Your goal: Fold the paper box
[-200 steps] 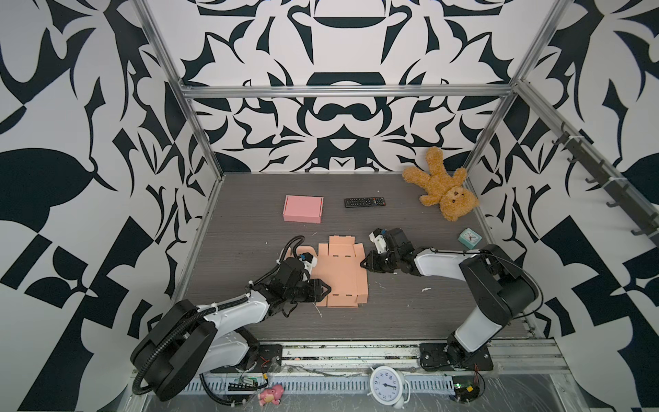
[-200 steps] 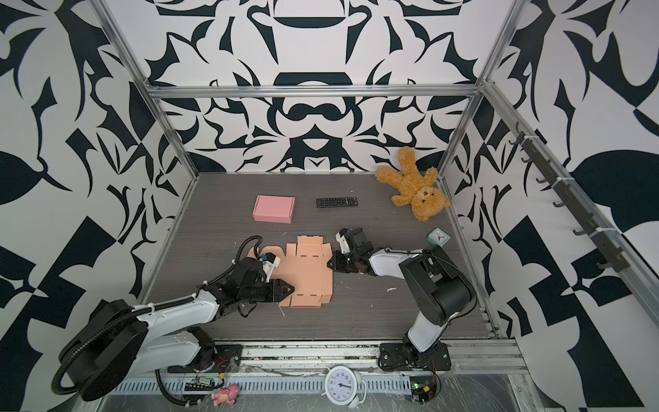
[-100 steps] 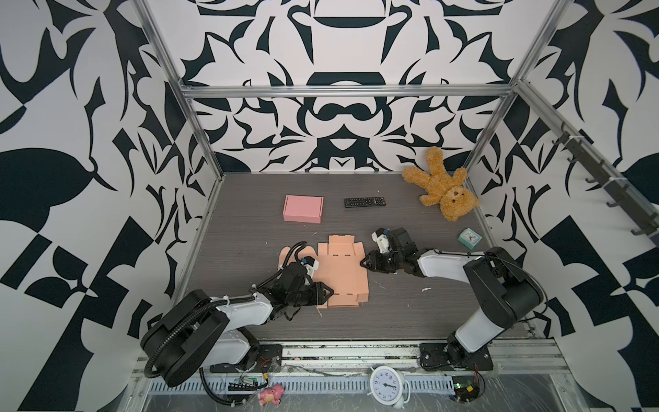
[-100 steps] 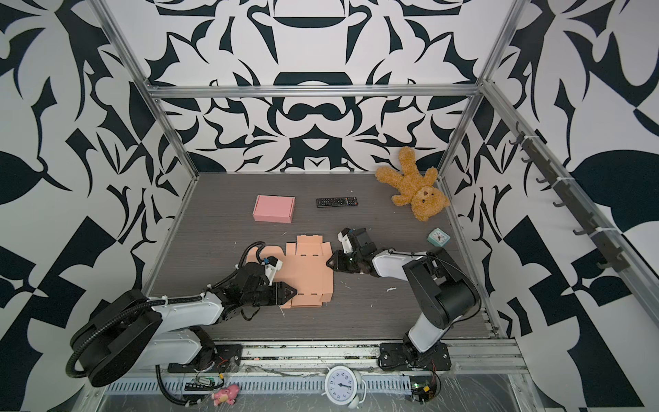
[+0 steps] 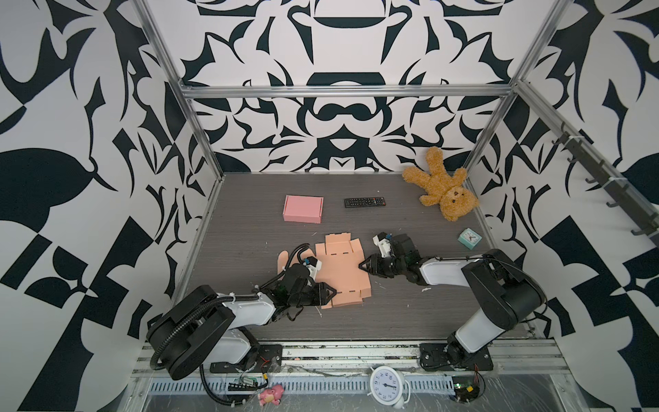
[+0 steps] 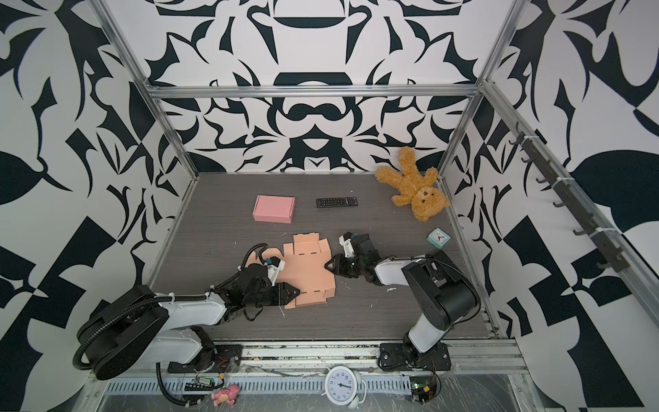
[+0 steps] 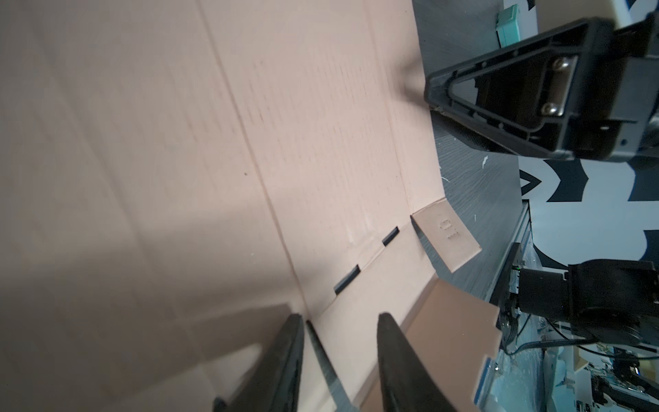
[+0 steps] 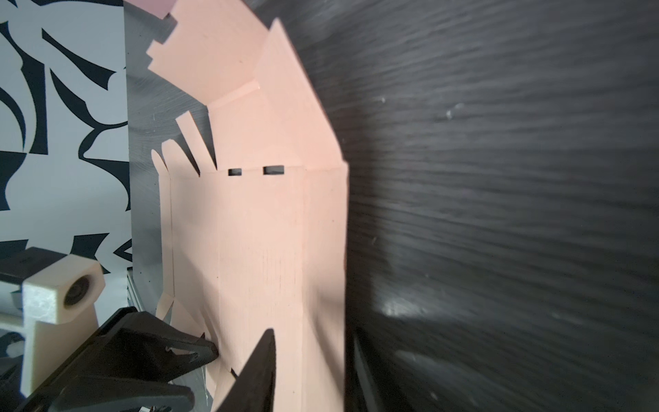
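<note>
Left tool (image 5: pixel 330 293) is partly open in both top views, tips over the near left corner of the flat paper box (image 5: pixel 342 271), gripping nothing. Right tool (image 5: pixel 362 265) has its tips at the sheet's right edge. The box lies unfolded on the tabletop (image 5: pixel 249 249), front middle, slightly left. Pink box (image 5: pixel 303 208) and remote (image 5: pixel 364 202) sit toward the back edge.

Left wrist: left tool (image 7: pixel 338 321) jaws apart, paper box (image 7: pixel 178 142) showing between them; right tool (image 7: pixel 499 100) at the far edge.

Right wrist: right tool (image 8: pixel 313 335) jaws apart, straddling the raised right flap of the paper box (image 8: pixel 256 232), not closed on it.
</note>
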